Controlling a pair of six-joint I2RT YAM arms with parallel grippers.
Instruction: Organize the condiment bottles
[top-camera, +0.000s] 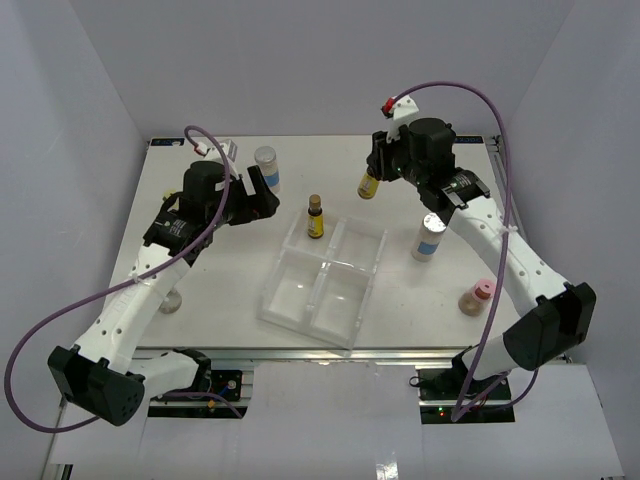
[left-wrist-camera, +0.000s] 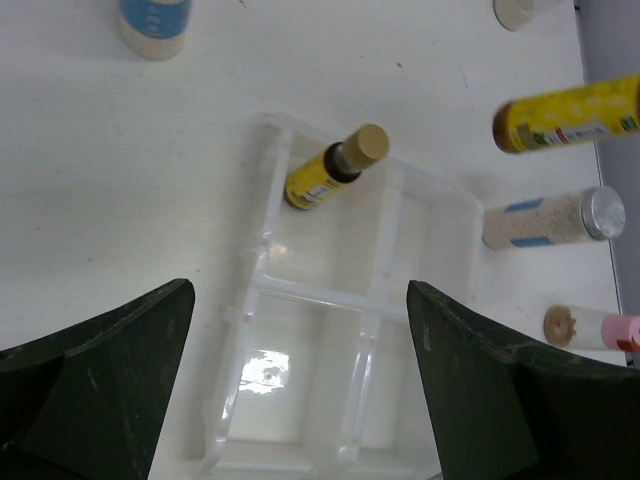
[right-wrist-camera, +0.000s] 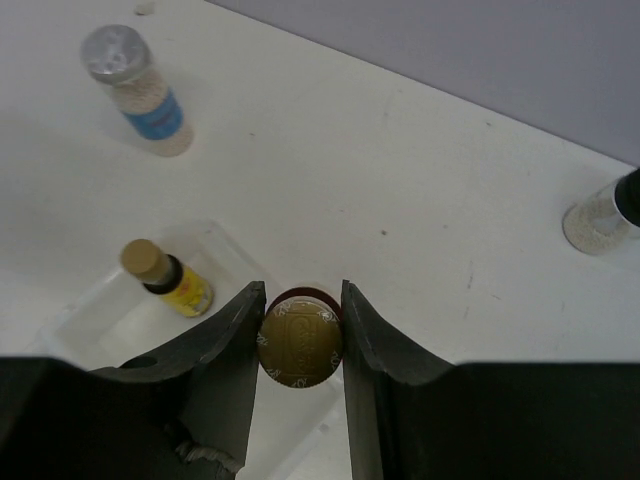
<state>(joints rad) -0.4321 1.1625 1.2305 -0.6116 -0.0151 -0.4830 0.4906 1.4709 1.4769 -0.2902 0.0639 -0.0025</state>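
Amber bottle (right-wrist-camera: 300, 345) sits pinched by its cap between the right jaws; left jaws spread wide over the clear tray (left-wrist-camera: 330, 385).

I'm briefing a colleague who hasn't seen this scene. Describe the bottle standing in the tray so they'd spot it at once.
Find the clear divided tray mid-table. In its far-left compartment stands a slim amber bottle with a tan cap and yellow label. It is the only bottle inside the tray; its look-alike is clamped by the right gripper.
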